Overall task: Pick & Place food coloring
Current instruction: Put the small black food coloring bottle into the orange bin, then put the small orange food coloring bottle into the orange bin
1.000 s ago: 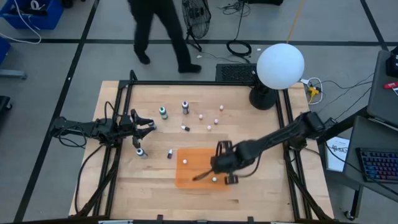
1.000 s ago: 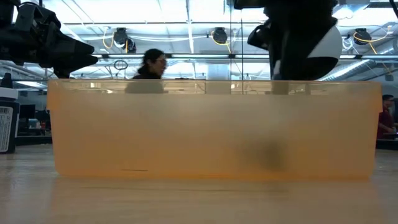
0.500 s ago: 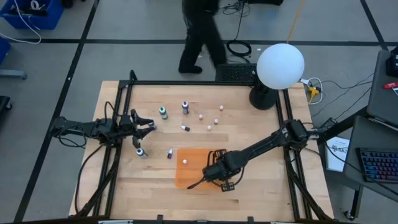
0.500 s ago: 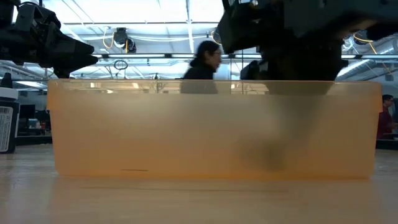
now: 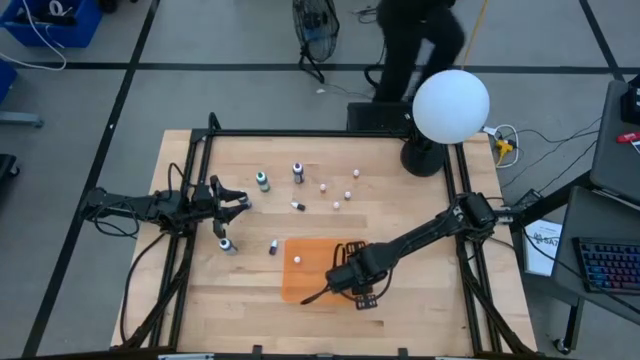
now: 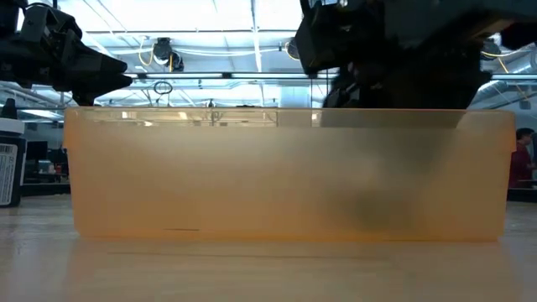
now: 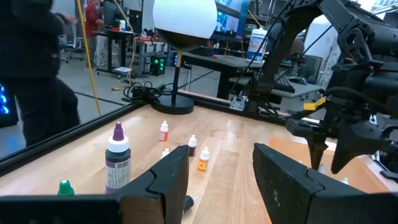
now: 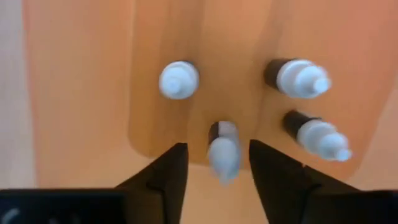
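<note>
An orange translucent tray sits near the table's near edge. My right gripper reaches down into it, open. In the right wrist view, several white-capped dropper bottles stand on the tray floor: one apart, two side by side, and a blurred one between my fingers with a gap on each side. My left gripper hovers open over the table's left part. Near it stand a teal bottle, a purple bottle and another bottle.
Small white-capped bottles are scattered on the table's middle. A white globe lamp stands at the far right corner. A person walks beyond the far edge. The tray wall fills the low view.
My right gripper moved toward the near edge and slightly left, then down into the tray, and is still moving. The person behind the table walked from left to right.
</note>
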`<state>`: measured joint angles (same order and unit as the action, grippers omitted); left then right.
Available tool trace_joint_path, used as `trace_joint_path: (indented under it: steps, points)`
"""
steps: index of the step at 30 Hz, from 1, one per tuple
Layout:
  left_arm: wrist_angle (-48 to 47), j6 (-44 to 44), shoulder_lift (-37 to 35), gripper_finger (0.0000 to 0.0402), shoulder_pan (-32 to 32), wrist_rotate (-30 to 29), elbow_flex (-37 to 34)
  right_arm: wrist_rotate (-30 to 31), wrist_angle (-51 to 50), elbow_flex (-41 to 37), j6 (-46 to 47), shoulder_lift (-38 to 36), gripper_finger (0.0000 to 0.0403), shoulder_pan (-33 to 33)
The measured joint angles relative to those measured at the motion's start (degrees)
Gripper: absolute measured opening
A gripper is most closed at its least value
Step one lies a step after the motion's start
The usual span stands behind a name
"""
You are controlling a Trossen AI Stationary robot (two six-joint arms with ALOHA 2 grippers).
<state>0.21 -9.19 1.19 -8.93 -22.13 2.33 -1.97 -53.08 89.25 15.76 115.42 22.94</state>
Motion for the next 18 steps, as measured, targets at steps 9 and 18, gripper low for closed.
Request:
trace_joint_path:
  steps: [9, 18]
  points:
    - [0.0, 0.0, 0.0, 0.0182, 0.0, 0.0, 0.0, -4.2, -1.9, 0.0, 1.1, -2.5, 0.0168, -0.9]
    - [0.0, 0.0, 0.0, 0.0182, 0.0, 0.0, 0.0, 6.0, -3.3, 0.1, -4.8, -12.5, 0.016, -6.4]
